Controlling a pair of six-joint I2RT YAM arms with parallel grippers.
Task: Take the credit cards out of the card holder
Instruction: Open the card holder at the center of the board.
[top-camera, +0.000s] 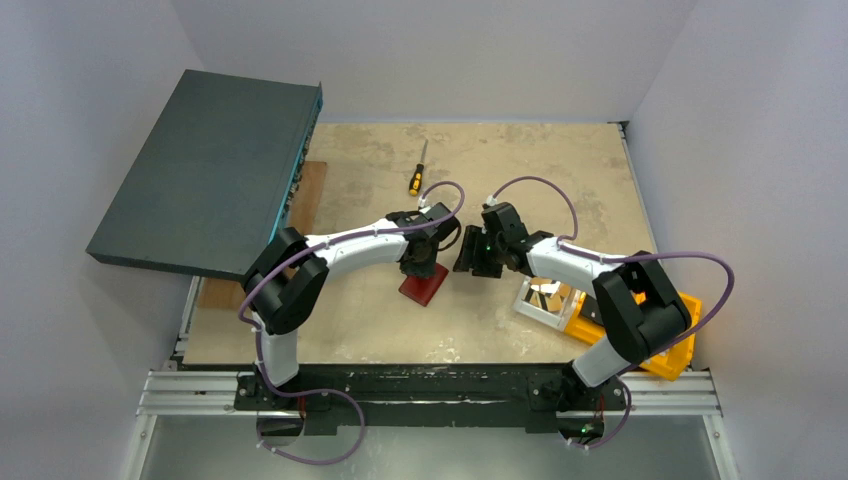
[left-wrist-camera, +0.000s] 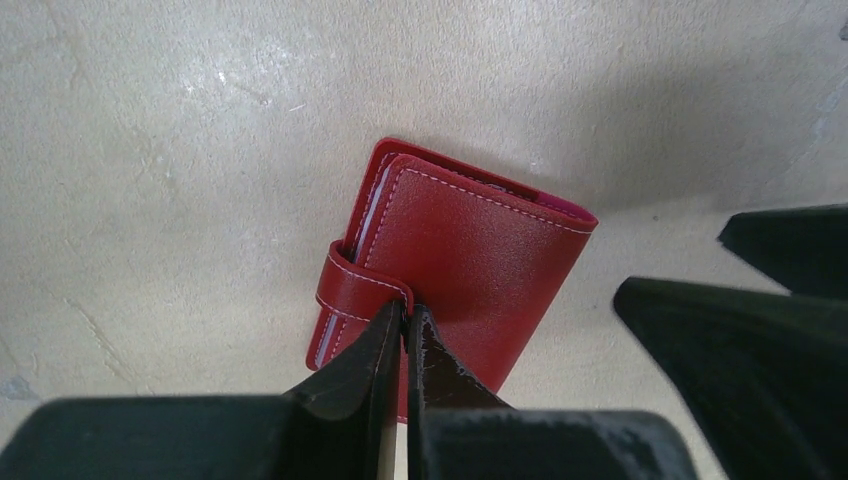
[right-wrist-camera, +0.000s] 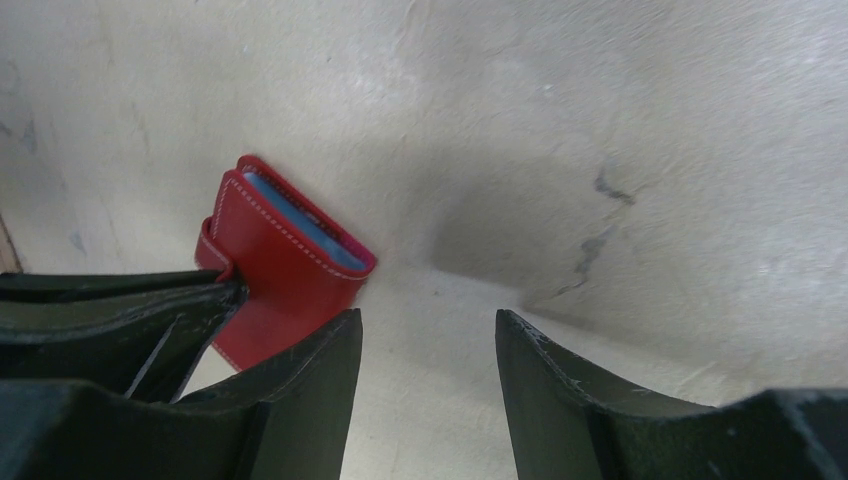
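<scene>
Left claw (left-wrist-camera: 405, 312) shut at tab (left-wrist-camera: 350, 285) of dark red leather card holder (left-wrist-camera: 480, 250), grip unconfirmed; right claw (right-wrist-camera: 428, 345) half-open, empty; peel tab slowly

Plain pale grey walls (top-camera: 420, 50) on three sides, worn beige tabletop (top-camera: 520, 180) with scuffs and stains, big dark slab (top-camera: 210, 170) tilted at left, wooden board (top-camera: 312, 190) beneath, aluminium rail (top-camera: 180, 392) along near edge

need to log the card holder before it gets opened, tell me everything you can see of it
The card holder is a small dark red leather-look wallet with pale stitching, folded shut, lying on the beige table. A strap tab wraps over one side; thin edges show inside at its open end. The left claw is shut at the tab's tip, seemingly pinching it.
</scene>
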